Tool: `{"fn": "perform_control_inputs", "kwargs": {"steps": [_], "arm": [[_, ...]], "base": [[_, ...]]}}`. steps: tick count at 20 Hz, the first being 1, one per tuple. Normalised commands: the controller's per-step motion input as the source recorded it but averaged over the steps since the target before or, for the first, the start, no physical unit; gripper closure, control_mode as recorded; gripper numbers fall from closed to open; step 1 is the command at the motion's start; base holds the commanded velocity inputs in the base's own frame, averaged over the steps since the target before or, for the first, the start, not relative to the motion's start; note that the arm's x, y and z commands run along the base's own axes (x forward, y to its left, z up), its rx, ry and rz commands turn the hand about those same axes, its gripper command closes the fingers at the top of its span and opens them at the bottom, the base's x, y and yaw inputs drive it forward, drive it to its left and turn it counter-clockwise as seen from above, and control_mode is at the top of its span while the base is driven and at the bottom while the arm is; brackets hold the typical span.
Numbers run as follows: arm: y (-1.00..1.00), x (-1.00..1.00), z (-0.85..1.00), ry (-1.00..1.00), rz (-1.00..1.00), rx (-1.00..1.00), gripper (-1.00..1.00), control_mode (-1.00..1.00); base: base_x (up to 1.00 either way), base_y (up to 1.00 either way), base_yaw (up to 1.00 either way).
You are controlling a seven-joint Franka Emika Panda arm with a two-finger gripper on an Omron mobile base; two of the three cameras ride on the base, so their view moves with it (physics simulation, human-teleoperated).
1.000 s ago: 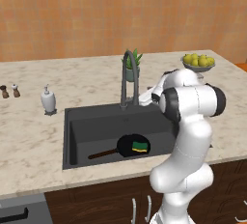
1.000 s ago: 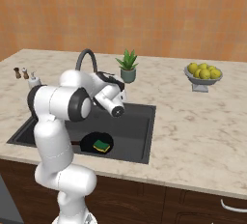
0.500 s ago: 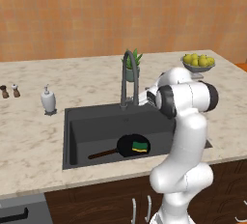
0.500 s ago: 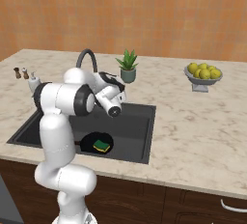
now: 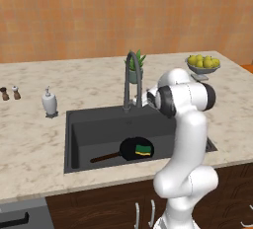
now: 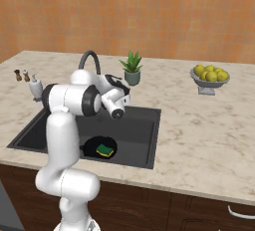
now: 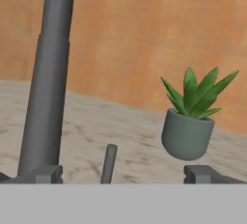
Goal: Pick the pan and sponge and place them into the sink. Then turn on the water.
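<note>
Your stock at the sink point(image 5: 79, 139), a dark grey matte rectangular basin in beige marbled stone:
- Pan point(image 5: 129, 148): round, flat, black, thin brown handle, lying on the basin floor.
- Sponge point(image 5: 143, 149): small yellow block, green top, resting in the pan.
- Faucet point(image 7: 48, 88): tall smooth grey gooseneck column.
- Gripper point(image 7: 123, 174): fingers spread wide, empty, beside the faucet base.
- Potted plant point(image 7: 189, 117): spiky leaves, rounded grey pot.

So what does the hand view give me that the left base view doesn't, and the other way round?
Hand view alone: the faucet's thin lever standing between the open gripper's fingertips. Left base view alone: the pan lying in the sink with the sponge on it, the soap bottle and the fruit bowl. Both: the faucet and the potted plant behind it.
</note>
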Motion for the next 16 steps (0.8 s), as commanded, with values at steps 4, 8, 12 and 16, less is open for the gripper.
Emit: {"fn": "perform_control_inputs", "kwargs": {"steps": [4,8,12,16], "arm": [[0.00,0.36,-0.12,0.00,-0.01,0.00,-1.00,-1.00],[0.00,0.37,-0.16,0.00,-0.03,0.00,-1.00,-1.00],[0.00,0.39,-0.18,0.00,-0.04,0.00,-1.00,-1.00],[0.00,0.41,-0.19,0.00,-0.04,0.00,-1.00,-1.00]], "base": [[0.00,0.00,0.00],[0.00,0.00,0.00],[0.00,0.00,0.00],[0.00,0.00,0.00]]}}
